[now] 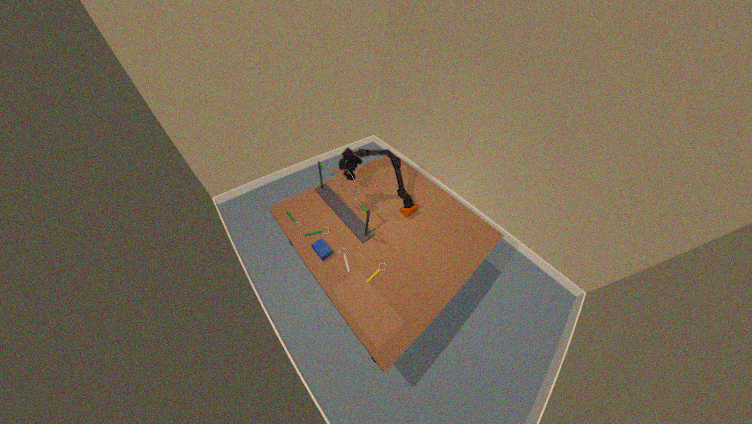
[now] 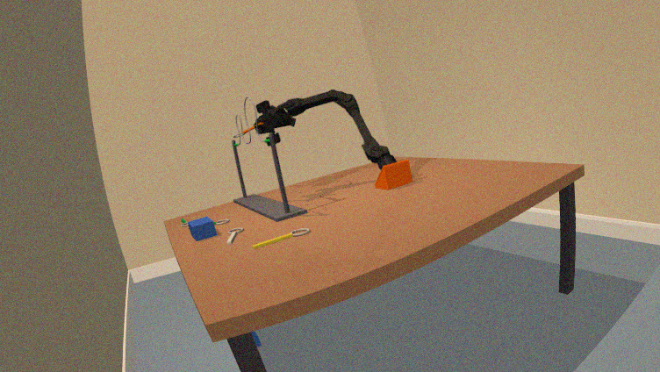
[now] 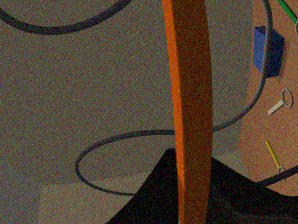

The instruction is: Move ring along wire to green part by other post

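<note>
My gripper (image 1: 345, 171) (image 2: 259, 124) (image 3: 180, 155) is shut on the orange handle (image 1: 337, 170) (image 2: 249, 130) (image 3: 192, 100), high above the table. The handle points away from the arm toward the far post (image 1: 320, 178) (image 2: 239, 170). Its ring (image 2: 237, 136) shows small, a little above the far green part (image 1: 321, 166) (image 2: 236, 145). Whether the wire passes through it or touches it, I cannot tell. The grey wire (image 3: 265, 75) curves in loops close around the handle. The other green part (image 1: 363, 208) (image 2: 267, 140) is at the near post (image 1: 367, 222) (image 2: 279, 175). The ring is out of the wrist view.
The posts stand on a grey base (image 1: 342, 210) (image 2: 258, 203). On the table lie a blue block (image 1: 321, 249) (image 2: 202, 228) (image 3: 258, 47), a white-handled ring (image 1: 346, 262) (image 2: 232, 237) (image 3: 276, 107), a yellow-handled ring (image 1: 373, 274) (image 2: 272, 240) and two green-handled rings.
</note>
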`<action>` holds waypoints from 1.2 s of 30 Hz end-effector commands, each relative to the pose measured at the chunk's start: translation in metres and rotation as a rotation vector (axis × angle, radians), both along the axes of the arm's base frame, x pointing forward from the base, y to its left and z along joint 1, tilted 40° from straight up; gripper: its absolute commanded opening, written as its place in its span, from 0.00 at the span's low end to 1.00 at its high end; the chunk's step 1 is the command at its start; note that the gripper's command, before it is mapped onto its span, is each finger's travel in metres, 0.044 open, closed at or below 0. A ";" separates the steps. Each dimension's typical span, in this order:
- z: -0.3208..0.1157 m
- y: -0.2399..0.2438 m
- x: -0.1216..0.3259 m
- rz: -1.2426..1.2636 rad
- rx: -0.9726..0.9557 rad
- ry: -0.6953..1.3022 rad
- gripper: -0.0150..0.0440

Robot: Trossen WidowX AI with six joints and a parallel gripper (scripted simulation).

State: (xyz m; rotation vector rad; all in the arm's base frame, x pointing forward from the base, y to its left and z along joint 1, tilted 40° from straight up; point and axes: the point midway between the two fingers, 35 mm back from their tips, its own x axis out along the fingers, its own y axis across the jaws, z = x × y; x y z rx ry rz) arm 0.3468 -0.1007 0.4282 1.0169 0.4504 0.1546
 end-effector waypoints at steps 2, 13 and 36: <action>0.009 0.004 -0.001 0.003 0.021 -0.013 0.00; 0.025 0.011 -0.001 0.000 0.116 -0.013 0.00; 0.042 0.014 -0.001 -0.006 0.072 0.004 0.00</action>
